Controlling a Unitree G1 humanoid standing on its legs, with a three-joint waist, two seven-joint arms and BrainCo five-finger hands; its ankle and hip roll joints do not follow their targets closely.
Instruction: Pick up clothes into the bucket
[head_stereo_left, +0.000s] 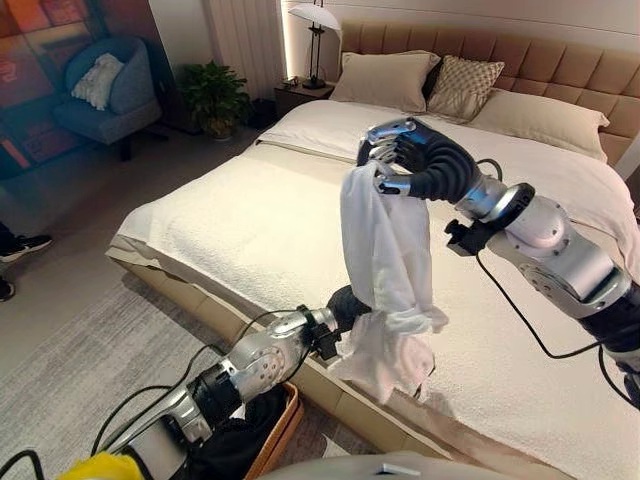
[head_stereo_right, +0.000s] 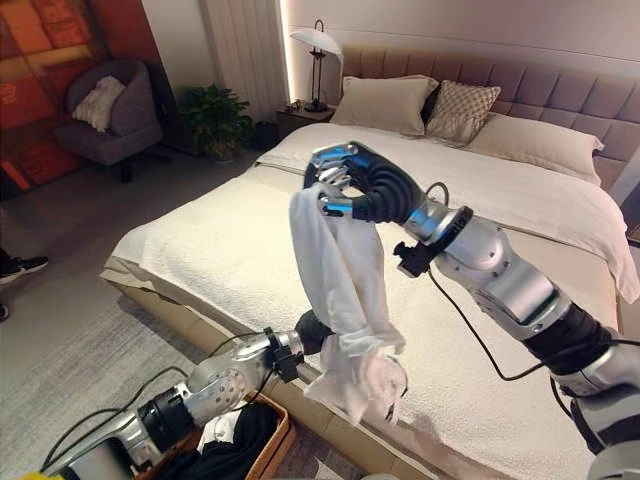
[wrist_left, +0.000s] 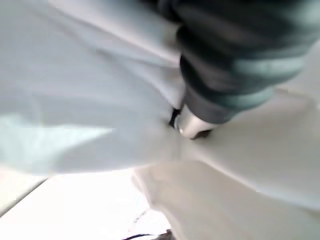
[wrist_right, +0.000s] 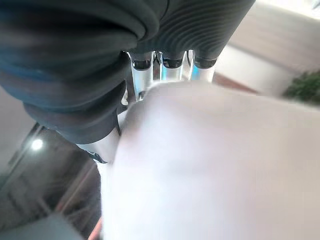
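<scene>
Hanging lengthwise from the right hand (head_stereo_left: 392, 158)'s curled fingers, the white cloth garment (head_stereo_left: 385, 270) trailed beside the brown woven bucket (head_stereo_left: 282, 432), hiding the left hand (head_stereo_left: 345, 308)'s fingers.

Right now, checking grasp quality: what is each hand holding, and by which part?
The right hand grips the white garment by its top end. The left hand is buried in its lower folds, gripping them.

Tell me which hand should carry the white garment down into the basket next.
Probably the left hand, though the right hand's fingers are curled round the top of the white garment, bearing its hanging weight above the bed. The left hand sits nearer the basket, and its fingers are buried in the cloth's lower end, gripping it.
</scene>
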